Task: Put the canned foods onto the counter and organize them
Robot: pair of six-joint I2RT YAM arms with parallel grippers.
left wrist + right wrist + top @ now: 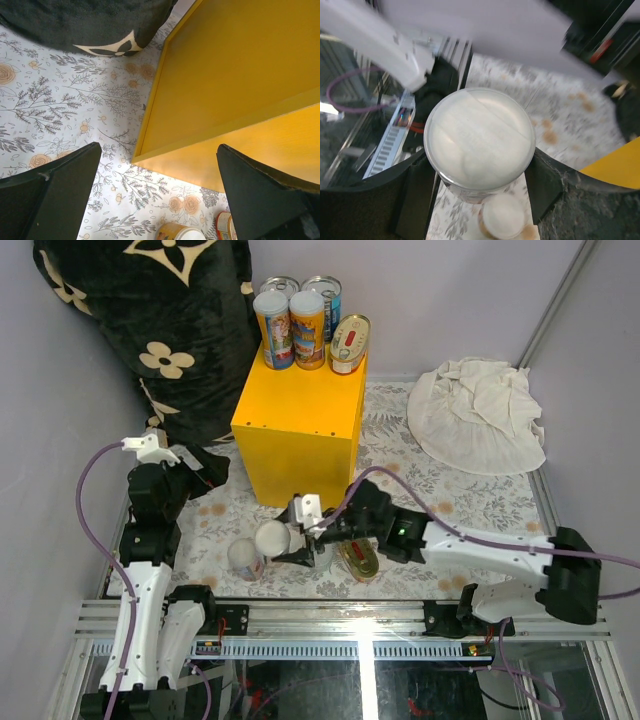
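My right gripper (288, 536) (480, 176) is shut on a white-lidded can (272, 537) (480, 137), one finger on each side of it. The can is raised high above the mat, in front of the yellow counter (300, 430) (240, 75). A second white-lidded can (245, 558) (502, 217) (182, 232) stands on the mat below it. A flat oval gold tin (360, 558) (225, 225) lies under the right arm. On the counter's top stand two orange cartoon-label cans (290, 328), two blue cans (322, 290) and an upright oval tin (349, 343). My left gripper (205, 468) (160, 200) hangs open and empty over the mat, left of the counter.
A black floral cushion (150, 320) leans against the counter's left side. A crumpled white cloth (480, 410) lies at the back right on the floral mat (450, 480). A metal rail (350, 615) runs along the near edge.
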